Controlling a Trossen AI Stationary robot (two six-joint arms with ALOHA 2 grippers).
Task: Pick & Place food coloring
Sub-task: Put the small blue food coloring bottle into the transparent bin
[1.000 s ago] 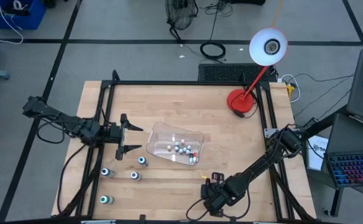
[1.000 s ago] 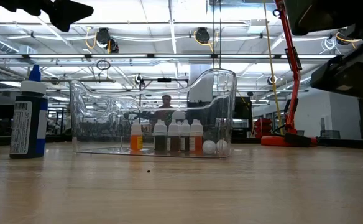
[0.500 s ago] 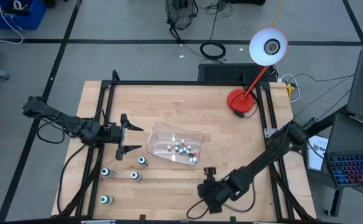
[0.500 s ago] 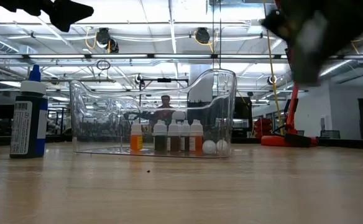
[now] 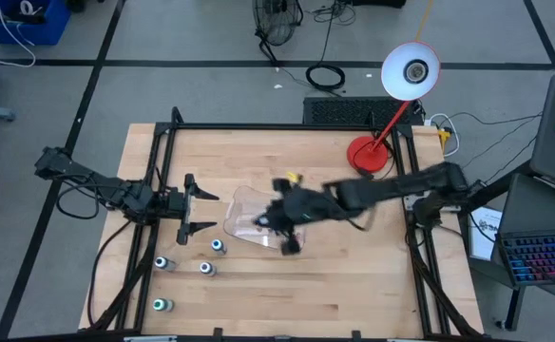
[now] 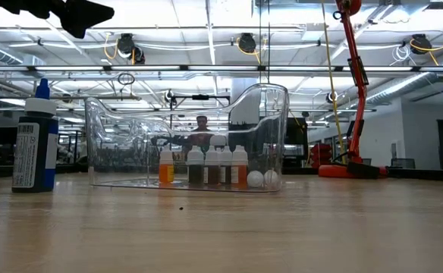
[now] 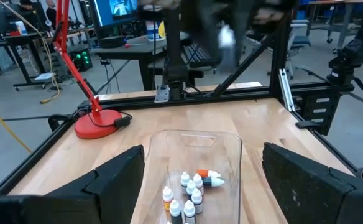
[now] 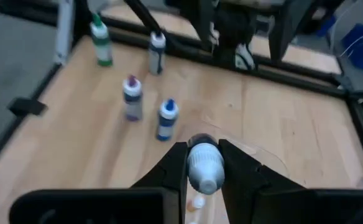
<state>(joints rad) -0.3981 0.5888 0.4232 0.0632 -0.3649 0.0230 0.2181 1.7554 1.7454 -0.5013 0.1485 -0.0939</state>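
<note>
**Inspector A:** We are judging the task partly done. The right gripper (image 8: 205, 163) is hanging over the clear tray (image 5: 242, 201), jaws clamped on a white-capped bottle (image 8: 205, 165) of food coloring, so one more delivery looks to be in hand.

**Inspector B:** And the tray's contents?

**Inspector A:** We are counting a cluster of small whitish bottles (image 7: 184, 196) standing together near one end of it. In the low view five are standing upright in a row (image 6: 203, 166), the two end ones filled orange, the others darker, with two pale round shapes beside them that we are taking for bottles on their sides. One with an orange cap (image 7: 207, 178) is lying flat.

**Inspector B:** What is left outside?

**Inspector A:** We are seeing four larger bottles still on the table (image 5: 354, 256), outside the tray: a blue-topped one (image 5: 218, 246) nearest it, two more beside that (image 5: 206, 268) (image 5: 162, 263), and a green-topped one (image 5: 160, 305) towards the front edge. So we are estimating roughly five placements outstanding, counting the one being carried.

**Inspector B:** The left gripper?

**Inspector A:** It (image 5: 201, 211) is waiting just beside the tray's left end, fingers spread wide, holding nothing
</note>
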